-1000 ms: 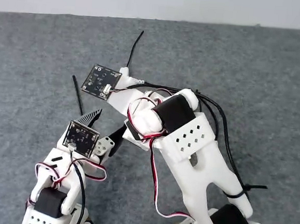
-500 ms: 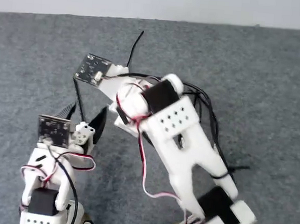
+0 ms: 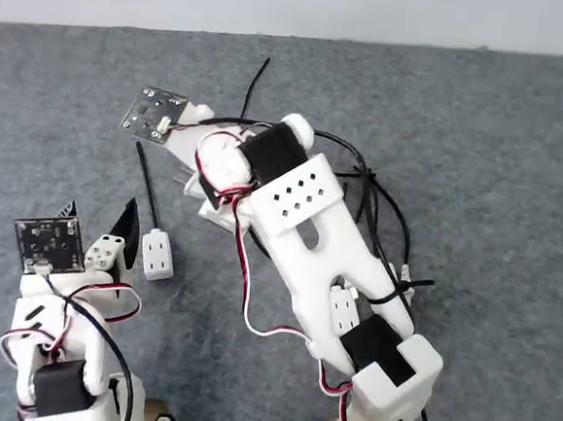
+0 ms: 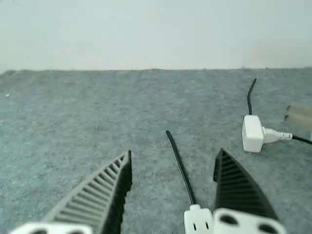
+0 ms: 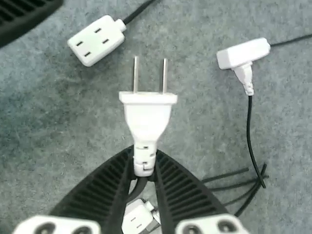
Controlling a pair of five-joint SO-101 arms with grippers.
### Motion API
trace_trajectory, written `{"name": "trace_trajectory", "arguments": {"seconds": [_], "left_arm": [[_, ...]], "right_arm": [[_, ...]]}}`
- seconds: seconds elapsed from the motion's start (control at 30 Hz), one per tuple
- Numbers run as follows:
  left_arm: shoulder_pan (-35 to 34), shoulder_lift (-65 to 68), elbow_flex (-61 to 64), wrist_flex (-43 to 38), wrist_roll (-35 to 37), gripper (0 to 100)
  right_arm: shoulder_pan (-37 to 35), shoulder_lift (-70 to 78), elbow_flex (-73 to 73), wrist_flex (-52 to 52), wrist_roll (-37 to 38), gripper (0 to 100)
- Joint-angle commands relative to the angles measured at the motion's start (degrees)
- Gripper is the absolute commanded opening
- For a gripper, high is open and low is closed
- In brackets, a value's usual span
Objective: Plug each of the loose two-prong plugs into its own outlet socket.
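The grey carpeted bench [image 3: 502, 140] lies bare along its far edge and over the whole side beyond the right arm [image 3: 309, 232], so there is wide room to pass. The middle is crowded: the right arm stretches across it, with black cables [image 3: 383, 219] looping beside it. The gap between the two arms is narrow. The white outlet socket [image 3: 156, 255] lies in it, just beside the spread left gripper [image 3: 100, 208], its black cord [image 3: 145, 180] running away across the carpet. Ahead of the plug [image 5: 146, 109] clamped in the right gripper [image 5: 144, 158], the carpet up to the socket is open. A white connector [image 5: 243, 54] and a tangle of cords [image 5: 243, 180] lie to one side.
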Motion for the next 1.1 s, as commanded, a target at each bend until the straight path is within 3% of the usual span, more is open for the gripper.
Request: {"name": "trace_trajectory", "arguments": {"seconds": [0.0, 0.27, 0.53, 0.73, 1.07], "left_arm": [[0.7, -0.1, 2.4, -3.3, -0.6, 27], [2.5, -0.1, 5.8, -6.7, -1.0, 27], [3.9, -0.1, 6.5, -6.7, -1.1, 27], [3.9, -0.1, 7.0, -6.9, -1.1, 27], [3.9, -0.1, 7.0, -6.9, -1.1, 27]], "right_arm": [[2.5, -3.3, 0.9, 2.5, 1.1, 0.8], [0.7, -17.5, 24.2, 0.7, 1.1, 0.8], [3.3, -17.6, 52.5, -24.0, 0.6, 0.8], [3.1, -16.0, 55.4, -31.3, -6.0, 0.9], [2.8, 0.1, 47.6, -31.0, -5.9, 1.0]]}}
